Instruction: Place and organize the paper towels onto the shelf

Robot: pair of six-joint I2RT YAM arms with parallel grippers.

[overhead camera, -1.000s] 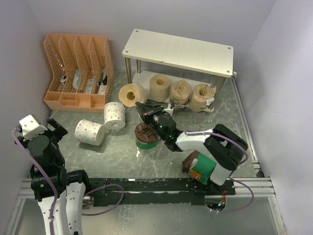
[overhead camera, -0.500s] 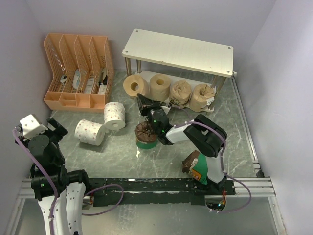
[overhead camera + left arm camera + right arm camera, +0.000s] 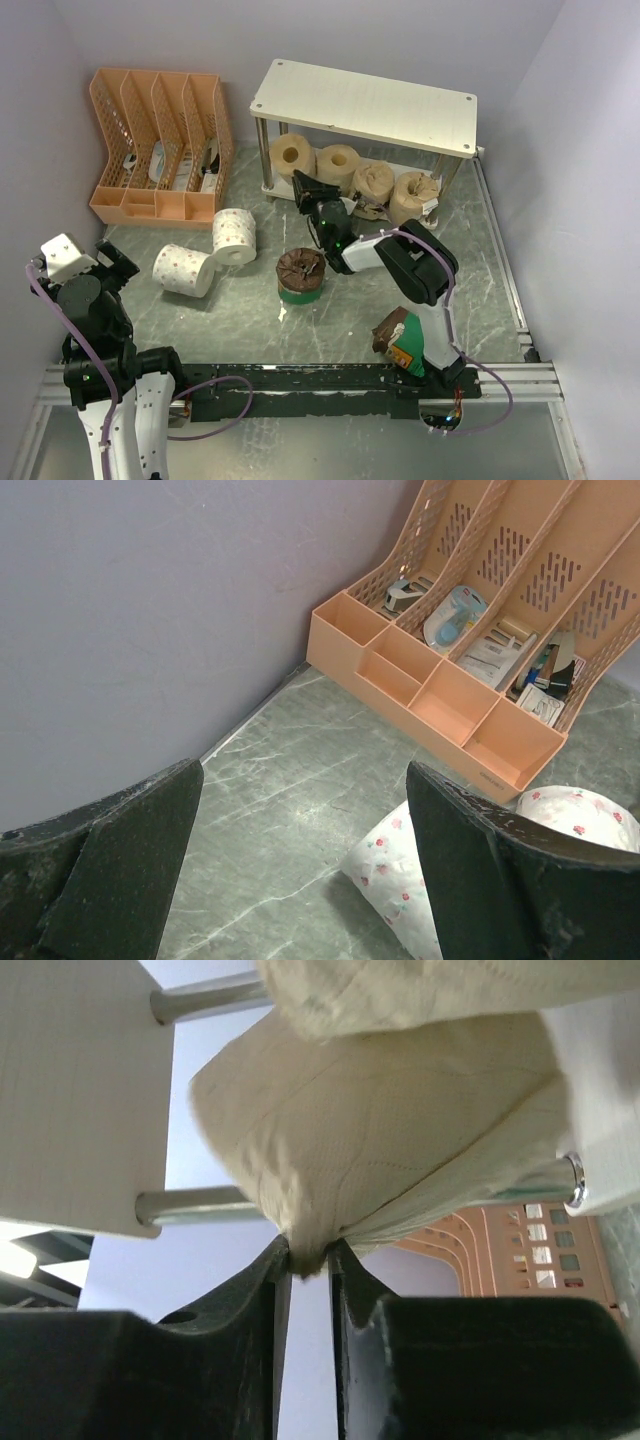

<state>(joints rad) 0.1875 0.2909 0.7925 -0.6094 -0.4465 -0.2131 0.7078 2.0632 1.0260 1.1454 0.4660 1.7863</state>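
Since a second ago the right arm (image 3: 420, 265) has stretched toward the shelf (image 3: 365, 105) and carried the tan roll (image 3: 291, 155) from the counter (image 3: 240, 310) onto its lower board (image 3: 270, 185), leftmost in a row of four. The right tool (image 3: 308, 1258) is clenched on a fold of that roll's paper; the left tool (image 3: 300, 810) hangs released, wide apart, to the left of the white speckled rolls (image 3: 400, 890).

You see soft, quilted beige paper on the towel roll (image 3: 380, 1110), a smooth matt cream shelf (image 3: 365, 105) on shiny metal legs (image 3: 200, 1205), a slotted orange plastic organizer (image 3: 108, 150), and a glossy marbled green bench (image 3: 240, 310).
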